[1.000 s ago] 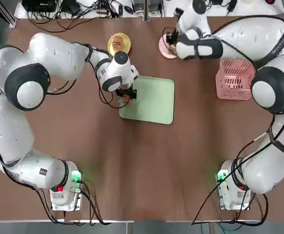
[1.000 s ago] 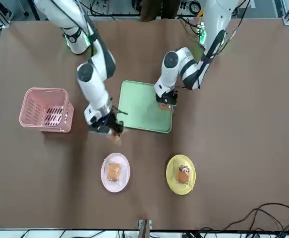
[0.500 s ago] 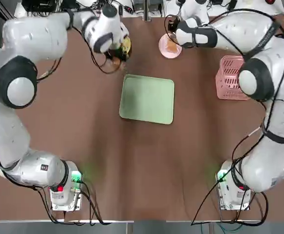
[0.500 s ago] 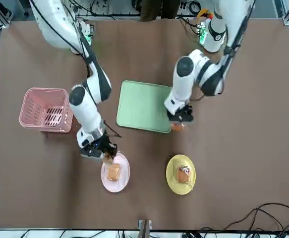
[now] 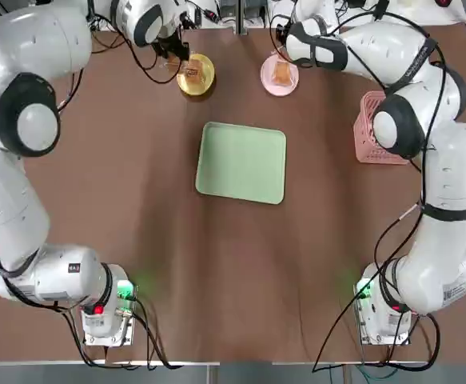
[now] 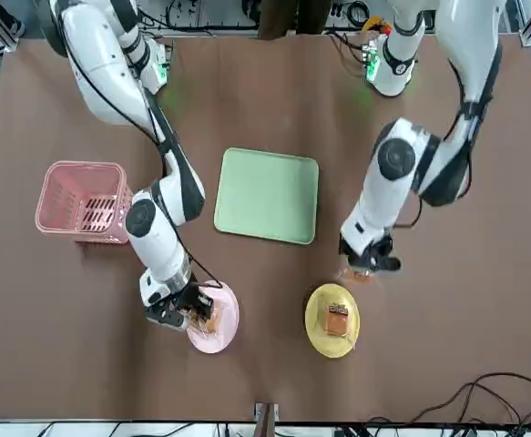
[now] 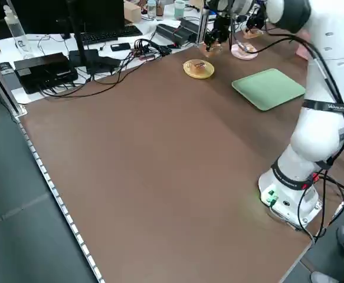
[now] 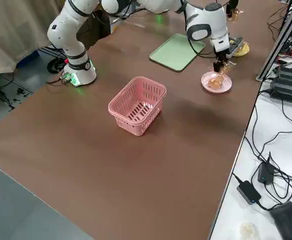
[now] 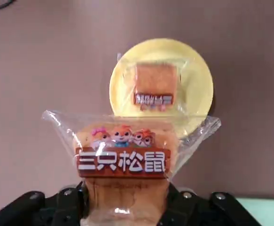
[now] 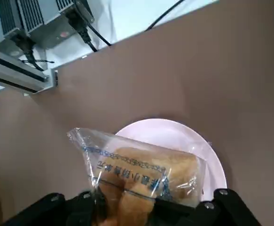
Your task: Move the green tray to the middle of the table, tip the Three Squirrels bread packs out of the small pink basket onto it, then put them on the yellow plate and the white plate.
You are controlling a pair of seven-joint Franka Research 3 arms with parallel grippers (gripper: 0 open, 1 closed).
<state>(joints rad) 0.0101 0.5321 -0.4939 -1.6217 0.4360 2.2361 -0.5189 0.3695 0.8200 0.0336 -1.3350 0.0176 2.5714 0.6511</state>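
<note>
Green tray (image 5: 241, 162) now bare, packs (image 9: 123, 160) plateward.

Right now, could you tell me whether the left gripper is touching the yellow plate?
Apart. In the front view the left gripper holds a bread pack beside the yellow plate, with bare table between them.

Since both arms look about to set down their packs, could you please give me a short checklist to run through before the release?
1. Left gripper shut on a bread pack: ok.
2. Right gripper shut on a second bread pack: ok.
3. Left pack over the yellow plate: not ok, it hangs beside the rim.
4. Right pack over the white plate: ok.
5. Room on the yellow plate, which already holds one pack: ok.
6. Green tray emptied: ok.
</note>
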